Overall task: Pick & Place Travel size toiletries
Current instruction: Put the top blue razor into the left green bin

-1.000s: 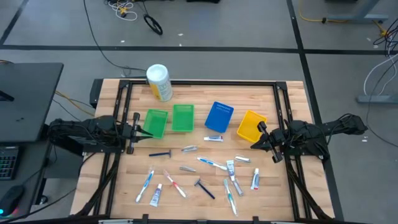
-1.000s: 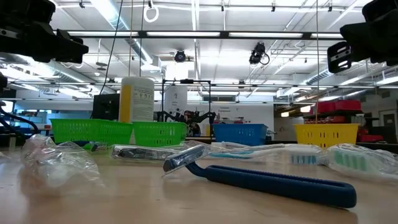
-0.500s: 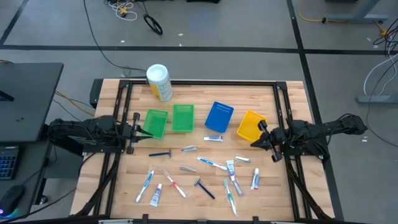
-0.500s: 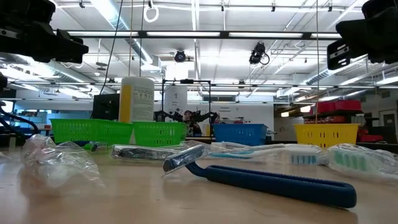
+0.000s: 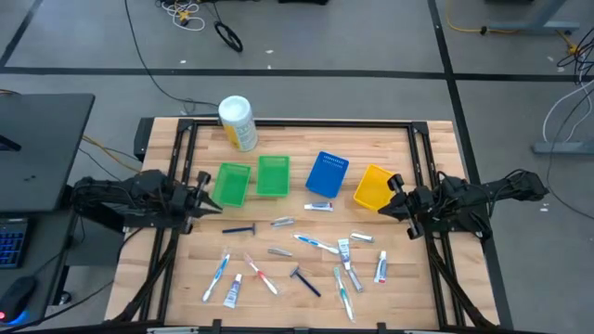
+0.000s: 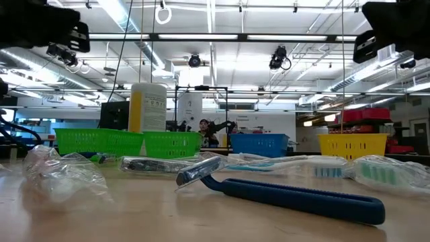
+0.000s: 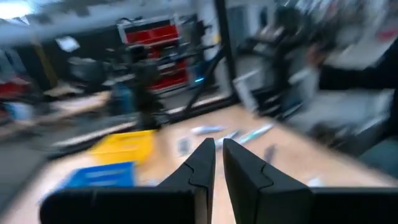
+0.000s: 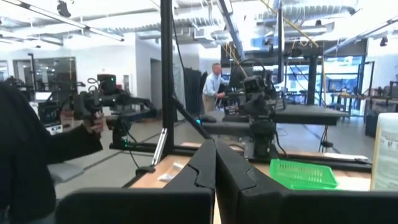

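Observation:
The travel size toiletries lie loose on the near half of the wooden table: a blue razor (image 5: 239, 229), a blue and white toothbrush (image 5: 316, 243), a red toothbrush (image 5: 261, 275), small white tubes (image 5: 380, 269) and a dark razor (image 5: 304, 280). In the low view a blue razor (image 6: 289, 195) lies nearest, with wrapped toothbrushes (image 6: 376, 171) behind it. My left gripper (image 5: 206, 197) is shut and empty above the table's left side, beside a green bin. My right gripper (image 5: 390, 193) is shut and empty above the right side, beside the yellow bin.
Two green bins (image 5: 232, 184) (image 5: 273, 175), a blue bin (image 5: 327, 173) and a yellow bin (image 5: 374, 187) stand in a row across the table's middle. A white-and-yellow canister (image 5: 237, 122) stands at the far left. People show in the room beyond the table (image 8: 214, 78).
My left gripper has risen and turned a little above the table's left side. My right gripper has risen slightly and stayed over the same spot. The toiletries and bins have stayed where they were.

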Tool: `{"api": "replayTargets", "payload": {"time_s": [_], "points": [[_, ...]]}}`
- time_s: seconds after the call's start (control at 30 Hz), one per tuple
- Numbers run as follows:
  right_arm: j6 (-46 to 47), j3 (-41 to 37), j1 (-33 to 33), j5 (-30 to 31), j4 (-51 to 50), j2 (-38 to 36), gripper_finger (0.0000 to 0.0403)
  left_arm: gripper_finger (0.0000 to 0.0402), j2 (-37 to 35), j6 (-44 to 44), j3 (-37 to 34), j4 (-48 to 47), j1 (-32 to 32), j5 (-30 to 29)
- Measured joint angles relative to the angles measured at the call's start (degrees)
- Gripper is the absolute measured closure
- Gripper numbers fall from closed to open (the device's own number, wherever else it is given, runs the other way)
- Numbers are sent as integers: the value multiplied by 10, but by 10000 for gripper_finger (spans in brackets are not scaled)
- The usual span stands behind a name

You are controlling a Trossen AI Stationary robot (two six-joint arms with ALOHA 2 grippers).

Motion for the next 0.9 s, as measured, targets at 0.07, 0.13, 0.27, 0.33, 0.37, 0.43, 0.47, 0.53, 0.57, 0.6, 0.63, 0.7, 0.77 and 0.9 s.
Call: {"api": "replayTargets", "payload": {"time_s": [0.07, 0.13, 0.27, 0.33, 0.37, 0.43, 0.47, 0.53, 0.57, 0.6, 0.63, 0.7, 0.77, 0.9], "points": [[11, 0, 0, -4, 3, 0, 402, 362, 0, -38, 0, 21, 0, 7], [41, 0, 0, -3, 10, 0, 402, 362, 0, -69, 0, 36, 0, 6], [116, 0, 0, -3, 34, 0, 402, 362, 0, -143, 1, 51, 0, 7], [131, 0, 0, 7, 37, 0, 402, 362, 1, -160, 0, 44, 0, 6], [131, 0, 0, 24, 40, 0, 402, 362, 4, -166, 0, 43, 0, 6], [115, 0, 0, 98, 63, 0, 402, 362, 13, -164, 0, 33, 0, 0], [101, 0, 0, 153, 77, 0, 402, 362, 18, -158, 0, 32, 0, -5], [95, 0, 0, 256, 87, 0, 402, 362, 33, -146, 0, 36, 1, -22], [97, 0, 0, 303, 87, 0, 402, 362, 41, -139, 0, 34, 1, -33], [99, 0, 0, 345, 90, 0, 402, 362, 50, -136, 0, 35, 1, -44], [99, 0, 0, 390, 95, 0, 402, 362, 60, -135, 0, 39, 1, -56], [90, 0, -2, 493, 116, 0, 402, 362, 80, -144, 0, 45, 1, -81], [76, 0, -9, 579, 134, 0, 402, 362, 102, -146, 3, 46, 1, -100], [2, 0, -24, 516, 192, 0, 402, 362, 157, -133, 35, 46, 1, -115]]}}
